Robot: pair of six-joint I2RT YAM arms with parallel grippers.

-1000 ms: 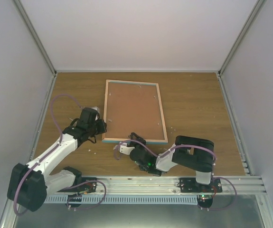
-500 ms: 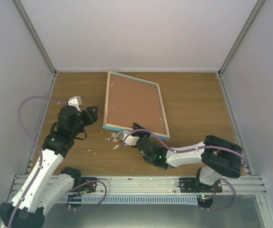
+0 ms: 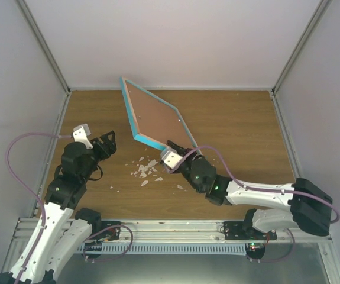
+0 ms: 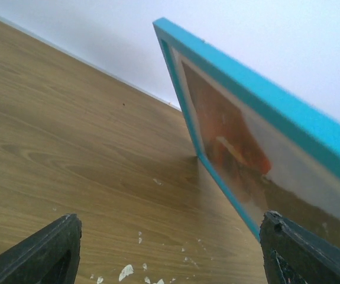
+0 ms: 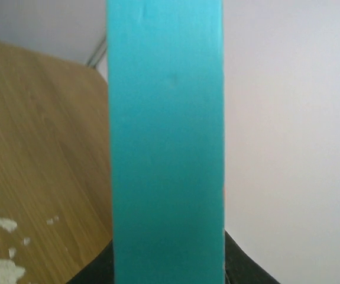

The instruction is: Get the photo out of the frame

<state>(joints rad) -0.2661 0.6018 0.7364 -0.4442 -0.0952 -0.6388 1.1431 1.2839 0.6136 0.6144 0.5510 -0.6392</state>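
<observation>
The turquoise frame (image 3: 155,116) stands tilted up on the table, brown back toward the right and front toward the left. My right gripper (image 3: 179,154) is shut on its near edge, and that edge (image 5: 165,136) fills the right wrist view between the fingers (image 5: 249,273). In the left wrist view the frame (image 4: 258,87) leans over the wood with one low corner touching down. The photo (image 4: 229,133) shows behind its front as an orange-red shape on pale ground. My left gripper (image 3: 107,142) is open to the left of the frame, its fingers (image 4: 57,245) wide apart with nothing between them.
White flakes (image 3: 146,169) lie scattered on the brown wooden table (image 3: 240,130) between the two grippers; they also show in the wrist views (image 4: 125,272) (image 5: 1,269). Grey walls (image 3: 175,41) close the table in at the back and sides. A metal rail (image 3: 175,228) runs along the near edge.
The frame lay flat, back up; my right gripper has raised its near edge so it stands steeply tilted. My left gripper has opened and drawn away to the left. Flakes now lie uncovered.
</observation>
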